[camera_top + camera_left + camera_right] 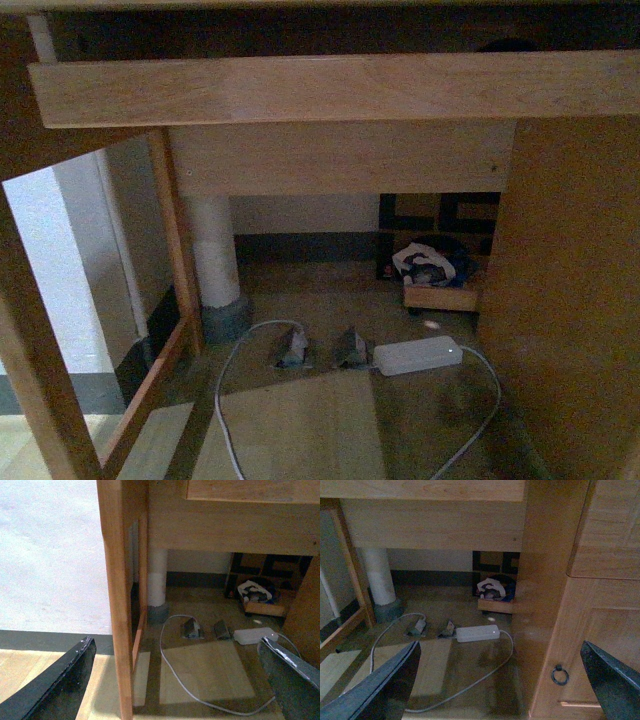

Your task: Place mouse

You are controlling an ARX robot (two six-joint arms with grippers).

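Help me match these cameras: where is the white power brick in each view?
Front: power brick on floor under the desk, right of centre.
Left wrist: brick on floor under the desk.
Right wrist: brick on floor beside the desk's cabinet.
Shared landmark: white post.

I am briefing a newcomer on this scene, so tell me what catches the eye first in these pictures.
A white power brick lies on the floor under the wooden desk, its grey cable looping toward the camera. Behind it, by the desk's right panel, a low wooden box holds a heap of clothes, and a white pillar stands at the back left. No mouse shows in any view.
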